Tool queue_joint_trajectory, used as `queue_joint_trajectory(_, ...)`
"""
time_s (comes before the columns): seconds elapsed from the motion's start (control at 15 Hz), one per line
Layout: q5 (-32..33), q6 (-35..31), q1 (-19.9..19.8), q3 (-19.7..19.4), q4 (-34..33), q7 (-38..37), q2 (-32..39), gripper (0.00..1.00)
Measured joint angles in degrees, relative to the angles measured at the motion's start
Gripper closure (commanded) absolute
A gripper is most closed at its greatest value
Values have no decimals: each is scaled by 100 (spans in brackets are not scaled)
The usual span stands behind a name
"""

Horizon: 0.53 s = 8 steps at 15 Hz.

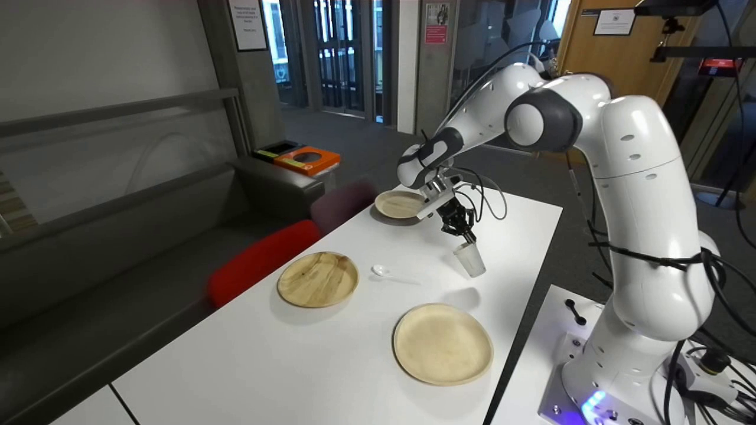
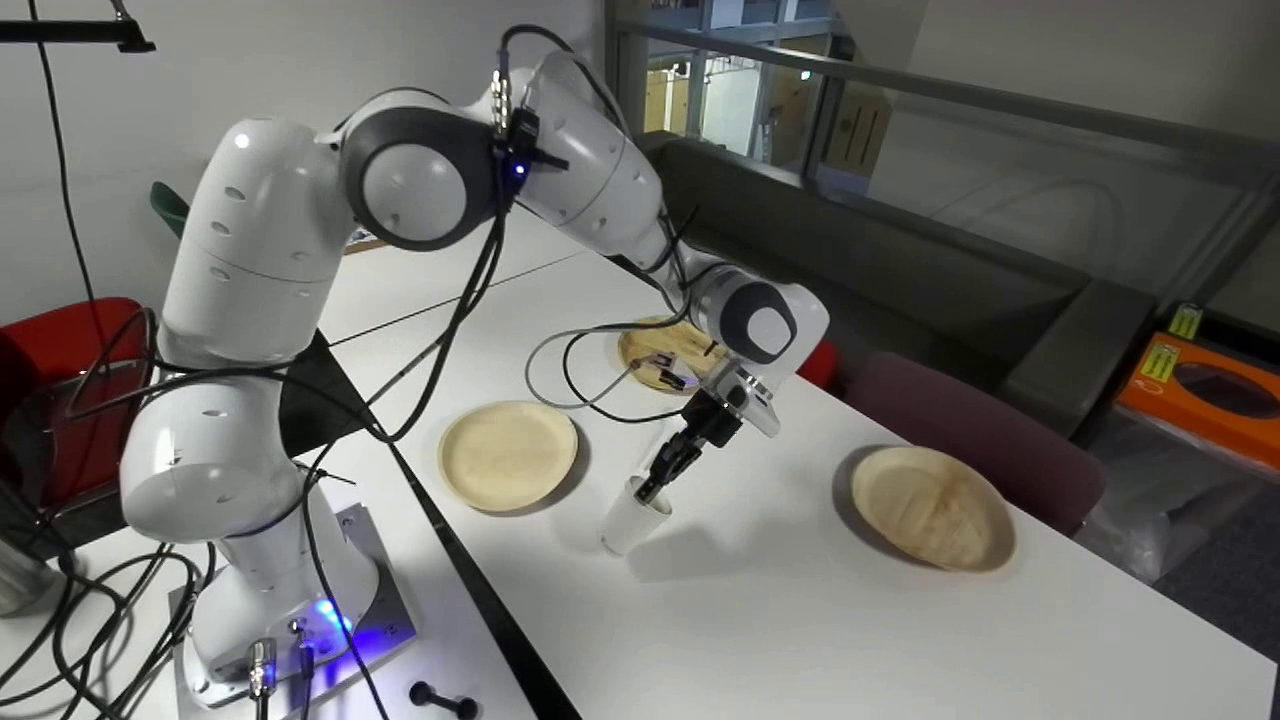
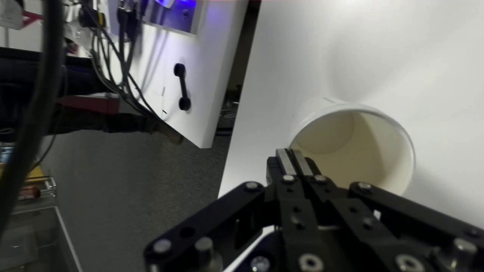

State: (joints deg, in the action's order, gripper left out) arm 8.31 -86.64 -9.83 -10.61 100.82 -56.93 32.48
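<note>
- White flat bench (image 1: 283, 366) beneath.
- Closed black metal claw (image 3: 290, 153) pinches tapered white plastic cup (image 1: 471, 262).
- White plastic spoon (image 1: 383, 271): cup's nine o'clock in an exterior view.

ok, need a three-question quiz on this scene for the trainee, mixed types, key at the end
1. Count: how many round plates lie on the table?
2. Pick one: where do the fingers grip the white cup?
A) around its middle
B) at its rim
C) at its base
3. True or false: the white cup stands upright.

Key:
1. Three, seen in both exterior views.
2. B
3. False; it is tilted.
</note>
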Motion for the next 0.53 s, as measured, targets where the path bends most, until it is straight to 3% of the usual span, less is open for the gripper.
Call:
queue_joint_trajectory(0.33, -285, 1552, 7, -239, -1401, -499, 1137, 99)
queue_joint_trajectory(0.53, -450, 1329, 12, -389, -2088, -1219, 1713, 99)
